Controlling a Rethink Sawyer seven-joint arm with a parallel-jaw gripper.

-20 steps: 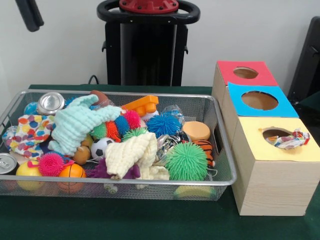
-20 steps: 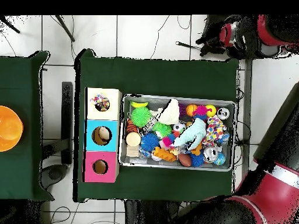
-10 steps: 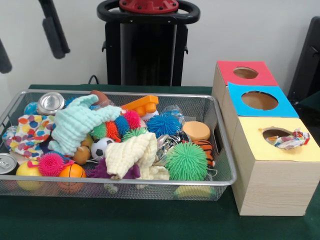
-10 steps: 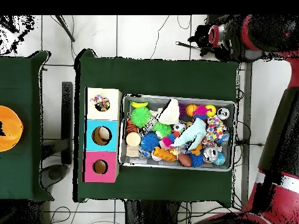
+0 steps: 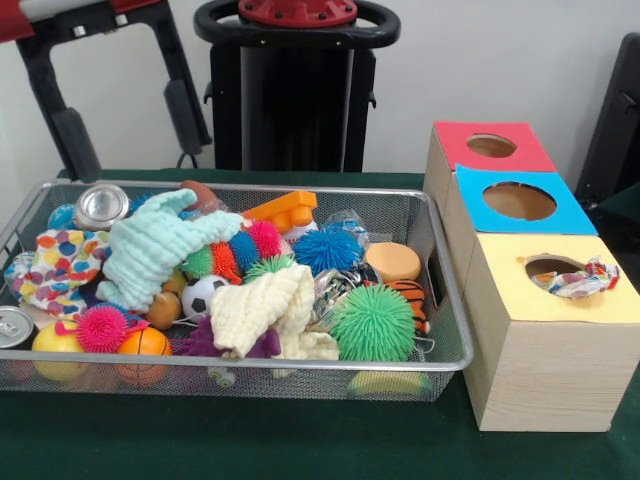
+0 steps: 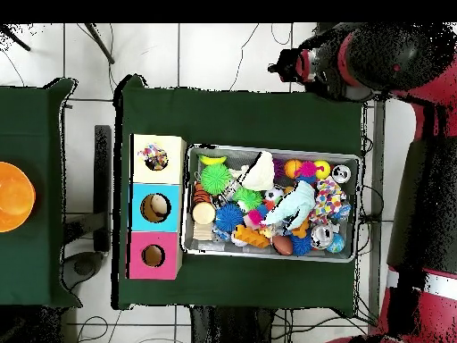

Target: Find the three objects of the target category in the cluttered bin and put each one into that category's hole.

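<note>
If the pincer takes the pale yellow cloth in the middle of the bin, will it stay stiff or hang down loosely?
The pale yellow cloth lies crumpled in soft folds over other toys, so it will probably hang limp and stretch out when lifted. It looks light for its bulk. Its textured weave seems unlikely to slip, but a trailing corner may catch the green spiky ball beside it.

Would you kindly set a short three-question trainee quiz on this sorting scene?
1. True or false: the gripper hangs open and holds nothing.
2. Which box top has a wrapper poking out of its hole: A red, B blue, C yellow?
3. Fill in: the mint cloth lies inside the wire ____.

Key:
1. True.
2. C, the yellow box holds a colourful wrapper at its hole.
3. Bin.
</note>
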